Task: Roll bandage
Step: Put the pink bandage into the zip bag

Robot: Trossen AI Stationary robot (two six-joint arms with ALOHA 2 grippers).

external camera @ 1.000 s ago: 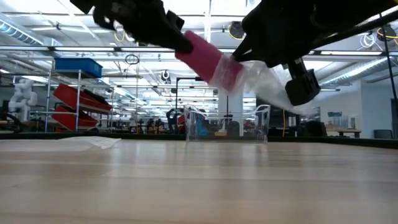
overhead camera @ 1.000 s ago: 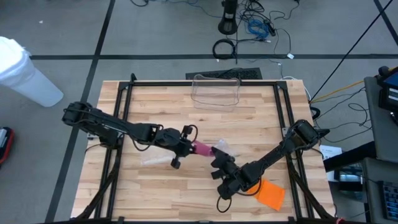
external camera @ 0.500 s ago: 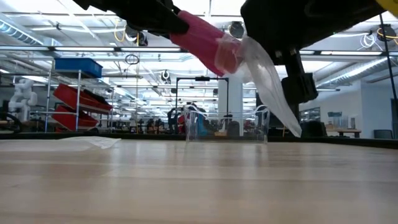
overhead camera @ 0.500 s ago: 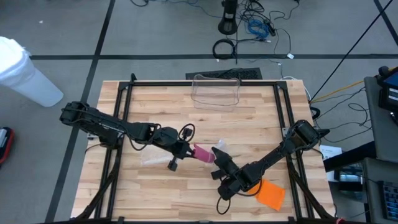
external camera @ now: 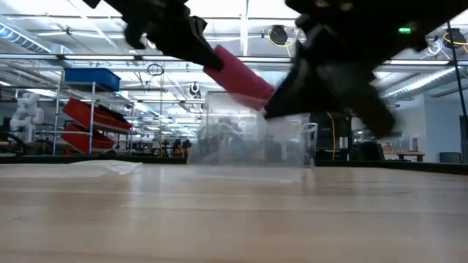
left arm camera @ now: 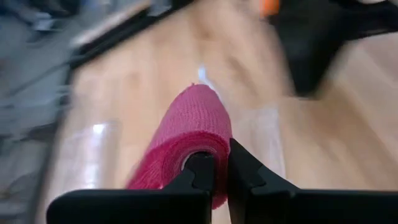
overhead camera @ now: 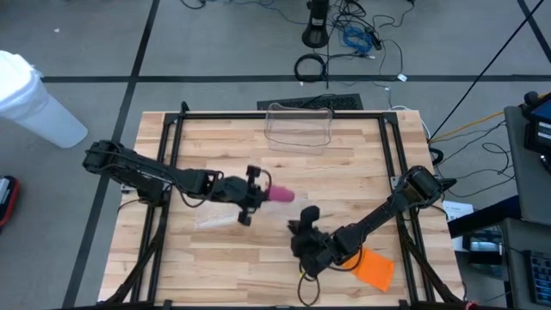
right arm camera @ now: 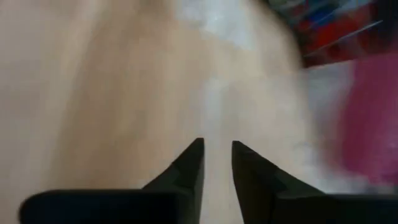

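— Left gripper [overhead camera: 250, 195]: what's it holding?
— Its fingers are clamped on the end of a pink bandage roll [overhead camera: 280, 195], a woven cylinder held above the wooden table [overhead camera: 344, 164], near its middle.
— And the right gripper [overhead camera: 301, 231]?
— Just apart from the roll, lower over the table, fingers slightly parted with nothing between them.
— Anything around?
— A clear plastic container [overhead camera: 299, 124] at the far edge, a crumpled transparent wrapper [overhead camera: 215, 222] beside the left arm, an orange sheet [overhead camera: 375, 268] under the right arm.
— Poses?
— Both arms stretch inward, low.

Pink bandage roll [overhead camera: 281, 195] aloft mid-table, tilted, end pinched.
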